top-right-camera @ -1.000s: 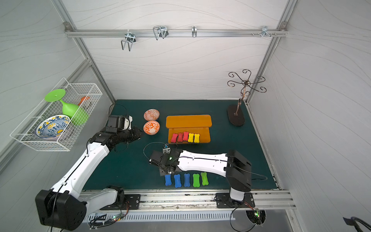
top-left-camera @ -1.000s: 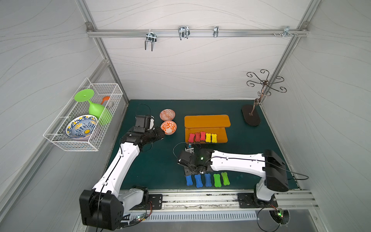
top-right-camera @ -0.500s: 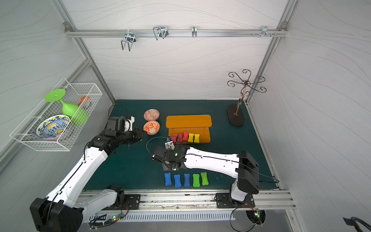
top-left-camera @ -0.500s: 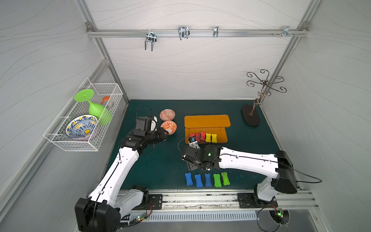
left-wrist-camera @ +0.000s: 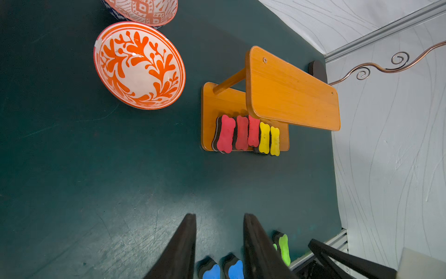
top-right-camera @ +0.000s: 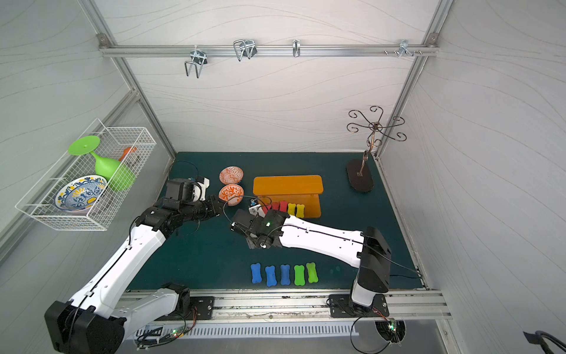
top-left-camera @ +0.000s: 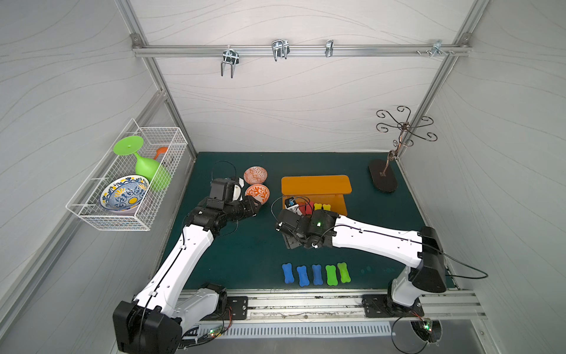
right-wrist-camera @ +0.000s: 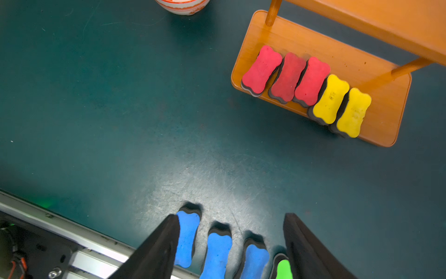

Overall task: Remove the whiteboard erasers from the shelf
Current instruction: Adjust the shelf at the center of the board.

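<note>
In both top views the shelf (top-left-camera: 315, 184) stands in the middle of the dark green mat (top-left-camera: 245, 260). Five erasers (top-right-camera: 291, 209) lie on its lower tier, partly hidden by your right arm (top-left-camera: 373, 242). A row of blue and green erasers (top-left-camera: 315, 274) lies near the front rail. The left arm (top-left-camera: 190, 245) ends just beside the orange bowl (top-left-camera: 256, 193), so I think a careless swing there can hit it.

Right wrist view: the right gripper (right-wrist-camera: 231, 217) has its fingers wide apart and empty. The red erasers (right-wrist-camera: 287, 77) and yellow erasers (right-wrist-camera: 342, 106) touch each other, so a finger pushed between them may drag a neighbour over the front edge of the lower board (right-wrist-camera: 313, 43). The upper board (right-wrist-camera: 362, 14) overhangs, so come from the front, where the mat is free.

Left wrist view: the left gripper (left-wrist-camera: 218, 217) also holds nothing, its fingers a little apart, well away from the shelf
</note>
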You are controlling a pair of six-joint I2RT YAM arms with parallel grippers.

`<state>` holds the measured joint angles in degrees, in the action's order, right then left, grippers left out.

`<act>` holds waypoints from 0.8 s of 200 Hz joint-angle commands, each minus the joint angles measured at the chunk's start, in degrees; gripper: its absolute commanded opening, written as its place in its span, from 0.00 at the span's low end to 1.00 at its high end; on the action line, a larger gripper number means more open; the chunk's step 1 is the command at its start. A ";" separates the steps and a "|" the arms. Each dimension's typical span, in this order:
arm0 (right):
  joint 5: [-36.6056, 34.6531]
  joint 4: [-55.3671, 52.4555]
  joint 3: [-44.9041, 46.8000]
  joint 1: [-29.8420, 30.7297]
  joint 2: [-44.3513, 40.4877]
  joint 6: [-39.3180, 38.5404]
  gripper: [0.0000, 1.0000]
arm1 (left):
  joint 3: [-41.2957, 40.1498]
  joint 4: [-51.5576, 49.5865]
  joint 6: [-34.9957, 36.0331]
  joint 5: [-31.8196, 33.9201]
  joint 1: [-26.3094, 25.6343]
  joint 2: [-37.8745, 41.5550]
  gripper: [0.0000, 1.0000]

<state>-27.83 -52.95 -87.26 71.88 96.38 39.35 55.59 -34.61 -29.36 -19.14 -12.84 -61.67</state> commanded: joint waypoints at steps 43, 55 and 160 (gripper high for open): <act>6.38 13.01 5.10 -9.87 -11.79 -11.78 0.73 | 4.57 2.25 3.28 -2.99 0.72 -4.85 0.46; 11.66 17.61 8.13 -15.28 -15.19 -12.79 0.73 | 6.63 2.52 2.83 -3.56 1.26 -6.49 0.49; 54.05 29.11 17.82 -63.77 -14.71 -11.65 0.73 | 28.93 5.75 -2.08 -11.41 -1.72 -34.92 0.54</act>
<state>12.97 -27.81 -72.10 13.43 77.28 26.74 80.07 -30.55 -30.24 -26.65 -13.13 -90.28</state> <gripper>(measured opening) 0.736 0.543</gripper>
